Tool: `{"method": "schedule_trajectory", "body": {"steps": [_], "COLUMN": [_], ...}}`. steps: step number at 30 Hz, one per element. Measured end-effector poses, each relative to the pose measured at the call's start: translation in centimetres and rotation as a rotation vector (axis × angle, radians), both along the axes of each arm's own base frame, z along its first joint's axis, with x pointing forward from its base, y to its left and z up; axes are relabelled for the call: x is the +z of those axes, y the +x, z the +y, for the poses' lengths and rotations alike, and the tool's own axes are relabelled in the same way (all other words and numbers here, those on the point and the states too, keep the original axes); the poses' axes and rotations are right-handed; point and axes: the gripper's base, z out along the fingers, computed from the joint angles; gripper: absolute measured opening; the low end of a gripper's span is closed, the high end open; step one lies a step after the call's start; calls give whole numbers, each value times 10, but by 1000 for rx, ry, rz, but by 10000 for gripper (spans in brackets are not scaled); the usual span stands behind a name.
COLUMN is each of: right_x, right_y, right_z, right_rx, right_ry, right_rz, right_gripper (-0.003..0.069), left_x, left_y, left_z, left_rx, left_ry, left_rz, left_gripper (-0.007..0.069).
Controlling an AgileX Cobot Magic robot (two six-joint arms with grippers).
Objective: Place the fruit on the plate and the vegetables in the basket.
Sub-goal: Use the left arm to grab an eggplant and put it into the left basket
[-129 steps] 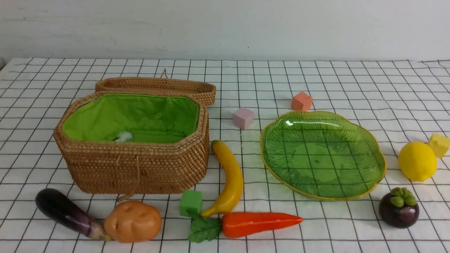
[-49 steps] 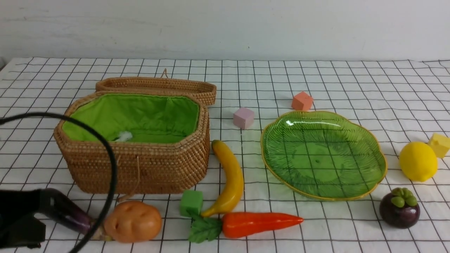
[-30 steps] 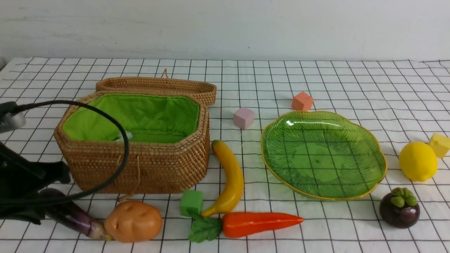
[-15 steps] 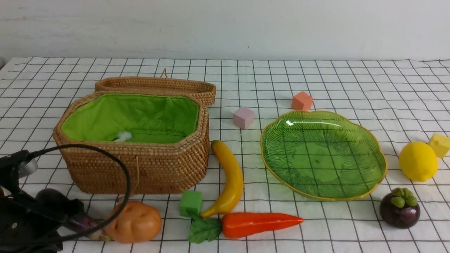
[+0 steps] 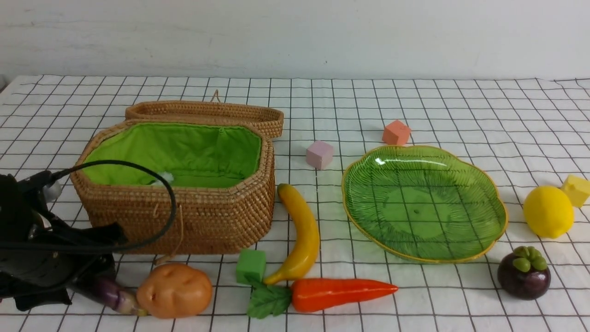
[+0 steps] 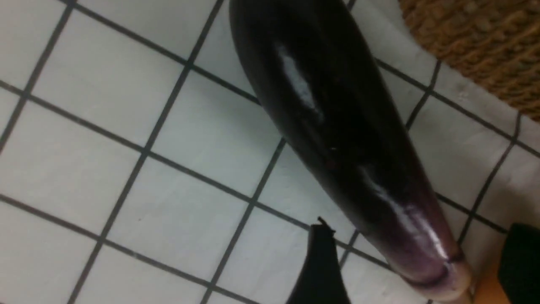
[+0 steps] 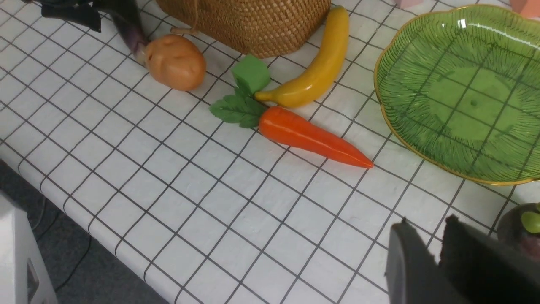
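Note:
The dark purple eggplant (image 5: 109, 295) lies at the front left, its stem end touching the potato (image 5: 174, 290). My left gripper (image 5: 103, 258) is open and low over it. In the left wrist view the eggplant (image 6: 337, 126) runs between the two fingers (image 6: 320, 270), not gripped. The banana (image 5: 302, 235) lies to the right of the open basket (image 5: 193, 221), the carrot to its front right. The green plate (image 5: 424, 203) is bare. The lemon (image 5: 547, 211) and mangosteen (image 5: 523, 273) sit to its right. My right gripper (image 7: 426, 230) is shut and empty, near the mangosteen (image 7: 521, 234).
A green cube (image 5: 250, 266) sits by the carrot's leaves. A pink cube (image 5: 319, 154) and an orange cube (image 5: 395, 133) lie behind the plate, a yellow cube (image 5: 575, 189) beside the lemon. The basket's lid (image 5: 207, 112) lies open behind it. The table's front edge (image 7: 84, 228) shows in the right wrist view.
My left arm has come in from the front left and settled over the eggplant, shifting a little forward in the last half second. The foods have not moved.

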Motion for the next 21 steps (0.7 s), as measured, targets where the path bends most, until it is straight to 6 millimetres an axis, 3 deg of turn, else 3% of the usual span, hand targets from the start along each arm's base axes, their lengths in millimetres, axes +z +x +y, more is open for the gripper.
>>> {"method": "schedule_trajectory", "body": {"steps": [6,11,14,21], "right_x": [-1,-1,-1,-1], "right_y": [-1,-1,-1,-1], "right_z": [0,0,0,0], "right_rx": [2,2,5,5], "right_ry": [-4,-5,-8,-9], "right_rz": [7,8,14,17], "right_gripper": [148,148,148,151], "left_x": [-15,-21,-31,-41], "left_y": [11,12,7,-6], "left_z": [2,4,5,7], "left_rx": [28,50,61,53], "left_ry": [25,40,40,62], "left_rz": [-15,4,21,78], "left_gripper": [520,456,393,340]}}
